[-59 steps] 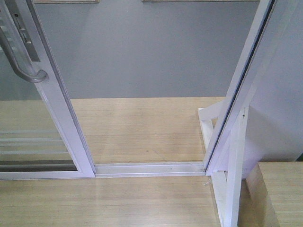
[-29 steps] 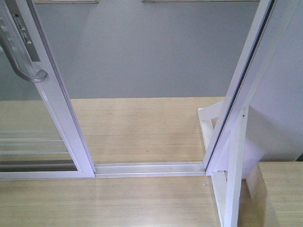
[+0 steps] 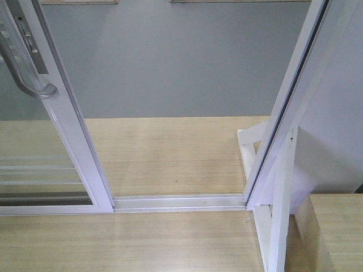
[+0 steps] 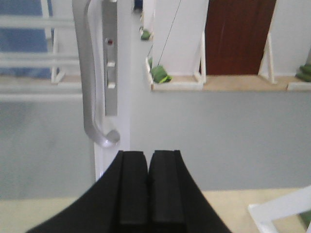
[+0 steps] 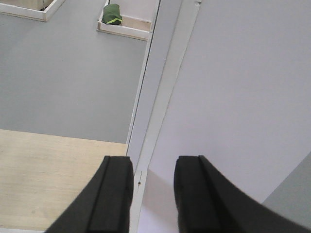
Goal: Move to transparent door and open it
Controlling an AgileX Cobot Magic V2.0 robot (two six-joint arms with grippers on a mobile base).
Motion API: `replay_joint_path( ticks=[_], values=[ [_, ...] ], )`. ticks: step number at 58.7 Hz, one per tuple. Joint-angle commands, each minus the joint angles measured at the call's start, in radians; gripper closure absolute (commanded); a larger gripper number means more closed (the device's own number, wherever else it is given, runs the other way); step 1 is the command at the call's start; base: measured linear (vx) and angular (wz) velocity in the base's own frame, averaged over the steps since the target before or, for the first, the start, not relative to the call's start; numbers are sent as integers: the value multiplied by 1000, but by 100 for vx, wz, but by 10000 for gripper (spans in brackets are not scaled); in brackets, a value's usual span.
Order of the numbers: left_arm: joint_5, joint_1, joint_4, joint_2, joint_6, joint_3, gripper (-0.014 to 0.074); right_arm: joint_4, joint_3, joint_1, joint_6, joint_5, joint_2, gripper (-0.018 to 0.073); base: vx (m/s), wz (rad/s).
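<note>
The transparent door (image 3: 68, 130) stands at the left of the front view, slid aside, with a wide gap between its white stile and the right jamb (image 3: 283, 113). Its curved silver handle (image 3: 25, 76) shows at the upper left. In the left wrist view the handle (image 4: 90, 87) and stile (image 4: 121, 73) are ahead and to the left of my left gripper (image 4: 147, 158), which is shut on nothing, apart from the handle. My right gripper (image 5: 153, 167) is open and empty, facing the white jamb (image 5: 167, 87). Neither gripper shows in the front view.
A floor track (image 3: 178, 202) spans the opening on the wooden floor. A white wall panel (image 3: 334, 130) with white braces (image 3: 278, 221) stands at the right, and a wooden box (image 3: 334, 232) at the bottom right. Beyond is grey floor (image 3: 170, 62).
</note>
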Motion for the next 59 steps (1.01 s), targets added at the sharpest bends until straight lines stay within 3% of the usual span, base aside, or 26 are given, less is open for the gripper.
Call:
replay_joint_path(
  ticks=[1, 11, 21, 25, 29, 59],
  values=[
    [-48, -22, -33, -85, 2, -13, 601, -6, -32, -5, -9, -76, 1, 258, 0, 0],
    [-41, -22, -58, -250, 34, 108, 598, -6, -32, -5, -9, -76, 1, 258, 0, 0],
    [-115, -22, -159, -293, 211, 242, 598, -6, -32, -5, -9, -71, 1, 258, 0, 0],
    [-55, -22, -201, -292, 250, 235, 598, -6, -32, -5, -9, -71, 1, 258, 0, 0],
    [-64, -22, -245, -292, 252, 236, 598, -5, -32, -5, -9, -71, 1, 258, 0, 0],
    [-63, -22, -242, -292, 252, 236, 598, -5, -32, -5, -9, -68, 1, 258, 0, 0]
  ],
)
